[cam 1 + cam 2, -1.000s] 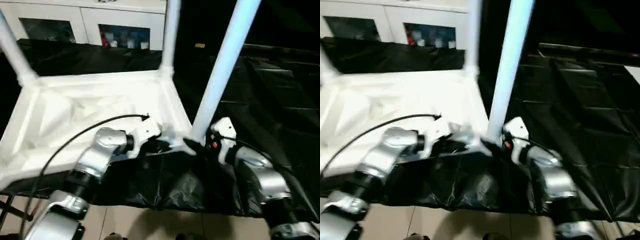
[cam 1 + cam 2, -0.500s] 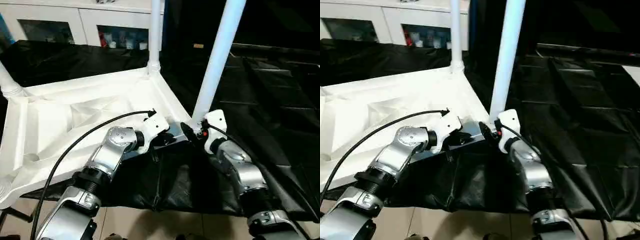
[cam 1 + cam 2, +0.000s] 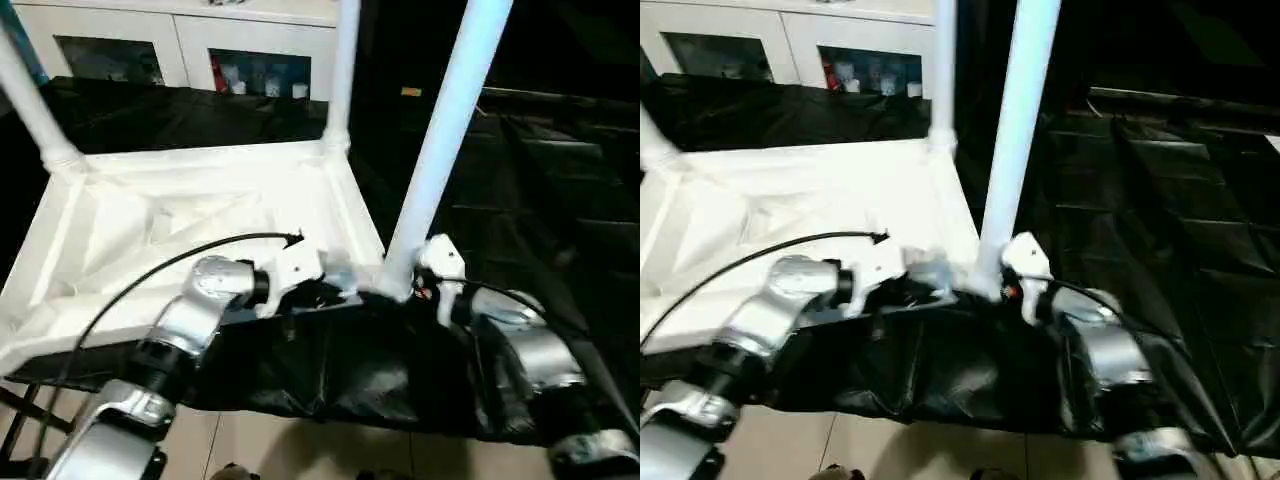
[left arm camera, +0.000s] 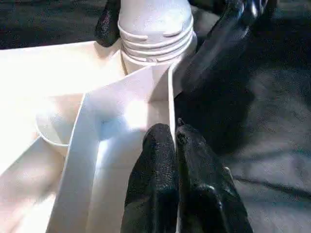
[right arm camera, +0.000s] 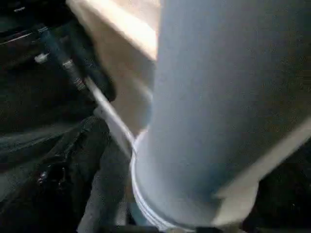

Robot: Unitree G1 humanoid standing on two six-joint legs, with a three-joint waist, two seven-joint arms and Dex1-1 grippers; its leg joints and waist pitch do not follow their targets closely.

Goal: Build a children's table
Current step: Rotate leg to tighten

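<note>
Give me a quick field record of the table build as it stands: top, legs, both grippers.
top: white table top lies underside up on black sheeting
legs: three legs stand in corner sockets; nearest leg at the near right corner
left gripper: shut on the top's rim
right gripper: at the nearest leg's ridged collar, fingers flanking it

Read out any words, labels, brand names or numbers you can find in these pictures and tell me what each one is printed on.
No text can be read in these pictures.
Tabletop and legs: plain white, no marking.
Items behind the cabinet's glass doors: any labels too small and blurred to read.
Small yellowish tag on the black sheet: too small to read.
</note>
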